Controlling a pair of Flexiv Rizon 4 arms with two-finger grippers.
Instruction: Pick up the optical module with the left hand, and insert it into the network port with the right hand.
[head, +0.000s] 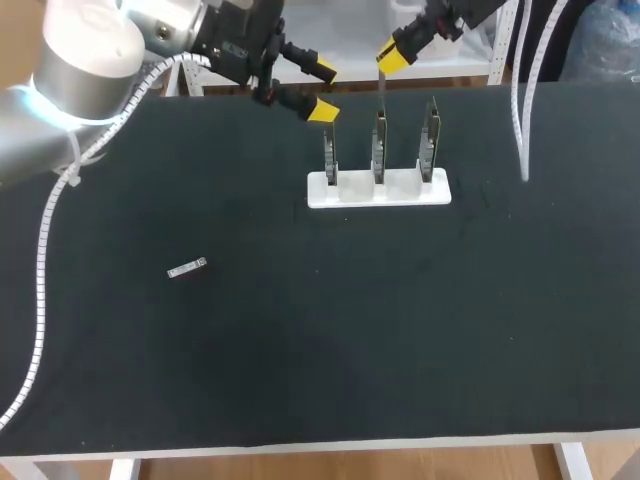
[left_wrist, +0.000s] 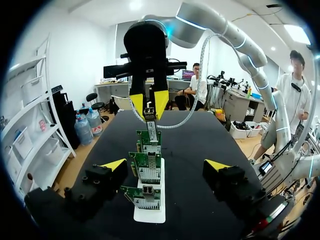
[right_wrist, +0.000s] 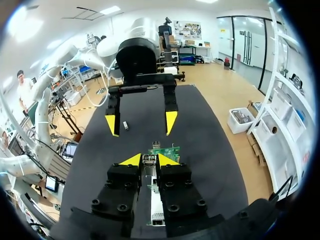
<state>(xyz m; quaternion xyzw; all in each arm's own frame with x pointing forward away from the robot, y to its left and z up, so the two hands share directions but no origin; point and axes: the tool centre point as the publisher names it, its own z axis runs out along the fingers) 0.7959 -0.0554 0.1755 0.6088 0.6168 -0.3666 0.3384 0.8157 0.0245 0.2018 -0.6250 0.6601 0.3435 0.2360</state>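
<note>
The right gripper (right_wrist: 149, 160) hangs over the white holder (head: 345, 192) near the table's (head: 420, 340) far edge. Its jaws are drawn narrow on an optical module (left_wrist: 151, 127), held upright above the three network cards (head: 379, 145). The left gripper (head: 321, 90) hovers by the holder's left end, its jaws wide and holding nothing. A second module (head: 187, 268) lies flat toward the left edge, well apart from the holder.

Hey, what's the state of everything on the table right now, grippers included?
left gripper: fingers open, empty.
right gripper: shut on the held optical module, above the boards.
loose optical module: lying flat on the table.
circuit boards: three, upright in the white holder.
</note>
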